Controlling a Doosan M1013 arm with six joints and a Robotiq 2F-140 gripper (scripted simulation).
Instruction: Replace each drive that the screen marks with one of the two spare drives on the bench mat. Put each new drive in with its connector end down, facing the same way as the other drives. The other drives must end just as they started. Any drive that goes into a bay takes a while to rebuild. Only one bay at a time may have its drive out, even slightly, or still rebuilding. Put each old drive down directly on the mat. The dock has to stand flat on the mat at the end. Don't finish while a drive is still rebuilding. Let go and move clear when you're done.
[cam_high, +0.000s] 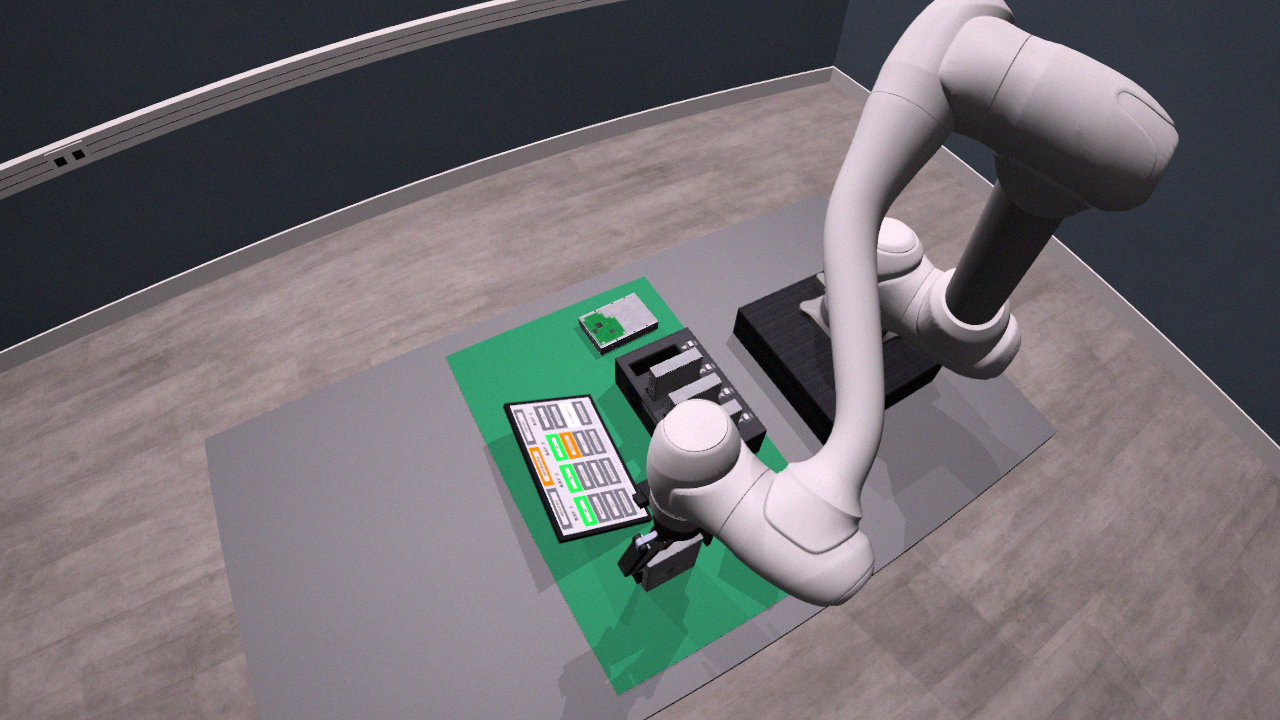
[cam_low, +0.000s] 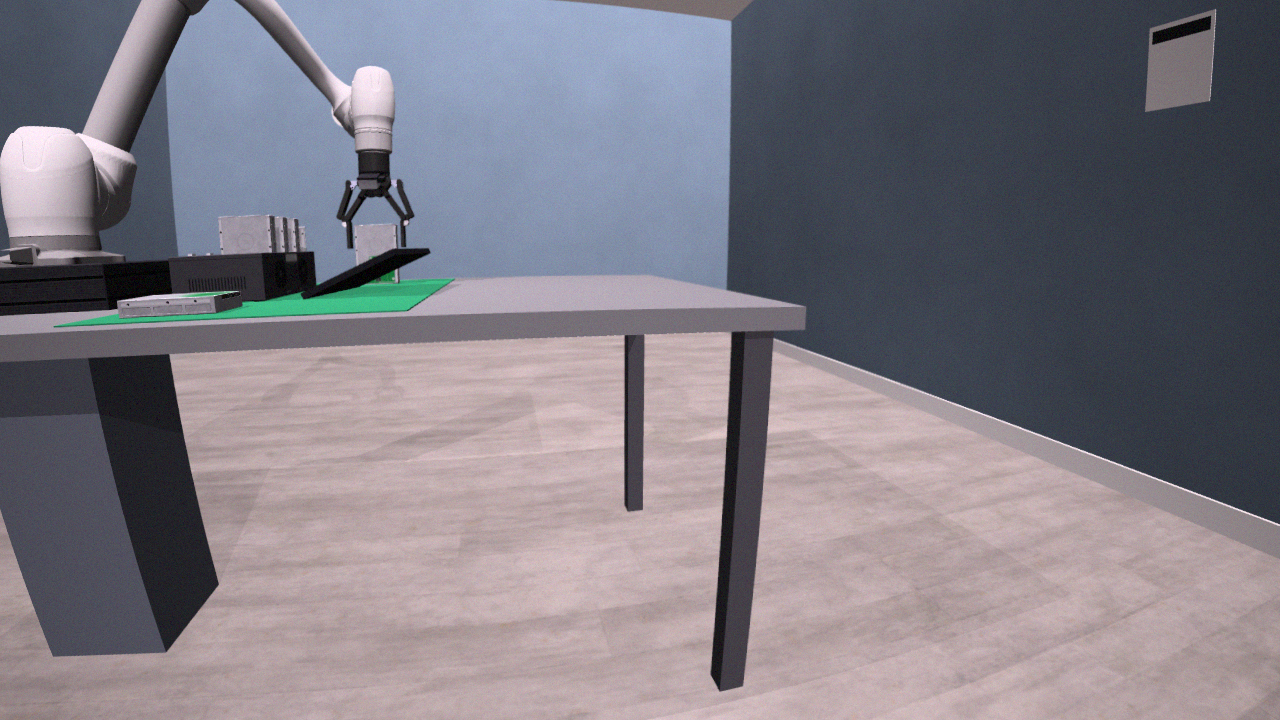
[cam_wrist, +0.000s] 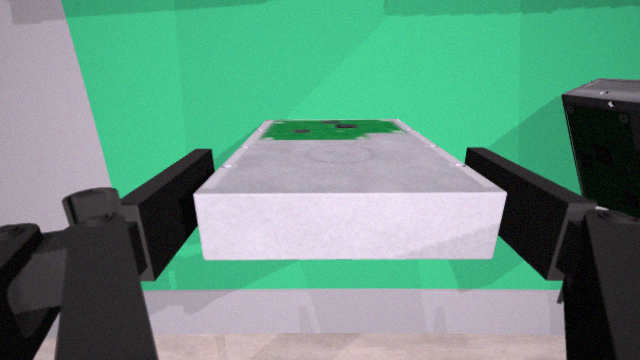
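Silver metal drive with a green circuit patch (cam_high: 671, 563) (cam_low: 375, 241) (cam_wrist: 345, 172), upright on the green mat (cam_high: 501, 367) (cam_low: 358, 300) (cam_wrist: 325, 70), looks rigid, middling in weight and tippy, best pinched by its narrow side edges, where my black two-finger gripper (cam_high: 664, 548) (cam_low: 375, 240) (cam_wrist: 338, 173) stands wide open around it, holding nothing.

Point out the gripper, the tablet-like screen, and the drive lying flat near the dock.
Gripper (cam_high: 665, 557) (cam_low: 375, 243) (cam_wrist: 338, 173): top, exterior, wrist; between its fingertips.
Screen (cam_high: 580, 467) (cam_low: 368, 272): top, display face; exterior, dark edge.
Flat drive (cam_high: 631, 315) (cam_low: 170, 306): top, upper face; exterior, side.
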